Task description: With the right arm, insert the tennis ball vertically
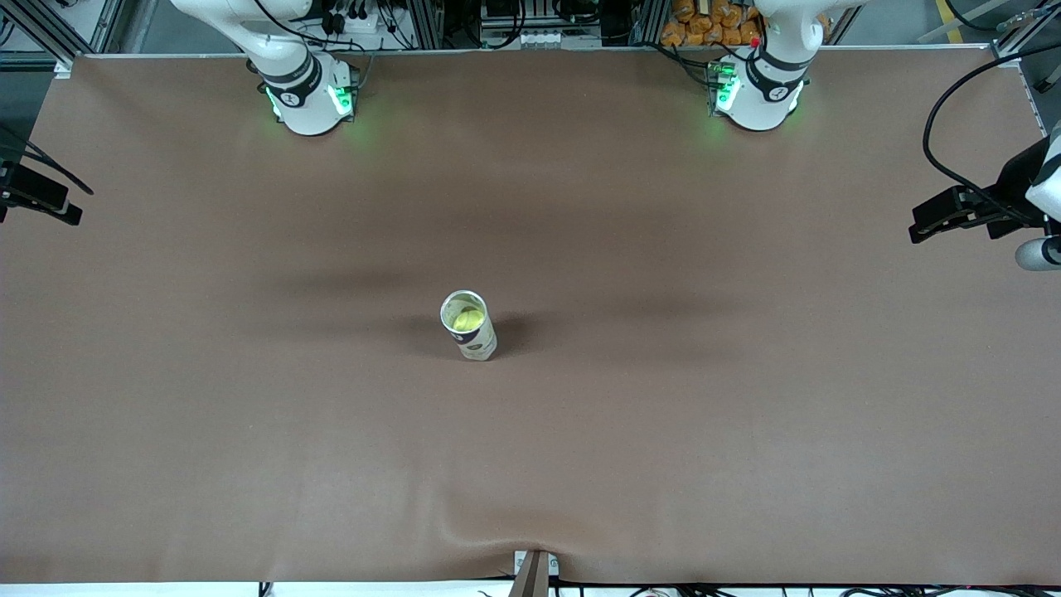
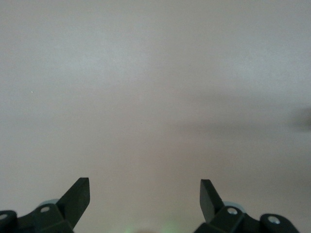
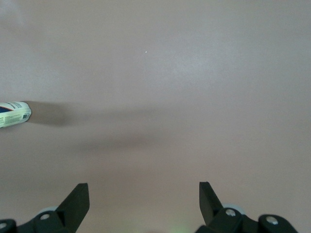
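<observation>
A white can [image 1: 477, 340] stands upright in the middle of the brown table, open end up. A yellow-green tennis ball [image 1: 468, 317] sits inside it, below the rim. The can's lower part also shows at the edge of the right wrist view [image 3: 14, 114]. My right gripper [image 3: 144, 190] is open and empty, high over bare table, well apart from the can. My left gripper [image 2: 145, 187] is open and empty over bare table. Both grippers show in the front view; the two arm bases [image 1: 307, 95] [image 1: 758, 91] show there too.
My black grippers with cables jut in at the table's two ends [image 1: 37, 199] [image 1: 970, 211]. A small bracket [image 1: 535, 572] sits at the table edge nearest the front camera. The brown cover [image 1: 249, 456] has a slight wrinkle near it.
</observation>
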Tool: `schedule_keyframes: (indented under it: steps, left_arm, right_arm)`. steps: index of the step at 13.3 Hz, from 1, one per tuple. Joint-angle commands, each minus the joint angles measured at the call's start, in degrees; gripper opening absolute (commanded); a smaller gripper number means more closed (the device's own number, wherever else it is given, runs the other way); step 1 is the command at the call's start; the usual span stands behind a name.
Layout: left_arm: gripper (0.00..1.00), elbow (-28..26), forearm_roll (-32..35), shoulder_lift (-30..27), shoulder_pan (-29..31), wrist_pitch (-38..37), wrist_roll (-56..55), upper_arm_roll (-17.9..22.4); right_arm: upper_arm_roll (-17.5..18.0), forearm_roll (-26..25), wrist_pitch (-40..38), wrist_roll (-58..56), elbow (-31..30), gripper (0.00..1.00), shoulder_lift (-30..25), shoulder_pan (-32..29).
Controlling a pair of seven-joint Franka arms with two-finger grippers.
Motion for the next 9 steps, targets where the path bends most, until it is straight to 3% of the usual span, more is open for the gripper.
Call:
schedule_keyframes:
  steps: [1, 3, 7, 9]
  left_arm:
    - [1.00, 0.61, -2.08, -0.87, -5.73, -1.13, -1.16, 5.84]
    - [1.00, 0.35, -3.93, -1.66, -12.68, -1.13, -0.46, 14.47]
    - [1.00, 0.35, -4.47, -2.01, -17.01, -1.22, -0.37, 18.71]
    - [1.00, 0.35, -4.47, -2.01, -16.85, -1.22, -0.28, 18.72]
  right_arm:
    - [0.25, 1.03, -0.03, -0.61, -0.13, 1.00, -0.19, -0.48]
    - [0.25, 1.03, -0.03, -0.61, -0.13, 1.00, -0.19, -0.48]
    - [0.78, 1.03, 0.06, -0.61, -0.21, 1.00, -0.02, -0.05]
    - [2.18, 1.03, -0.03, -0.52, -0.30, 1.00, -0.02, -0.04]
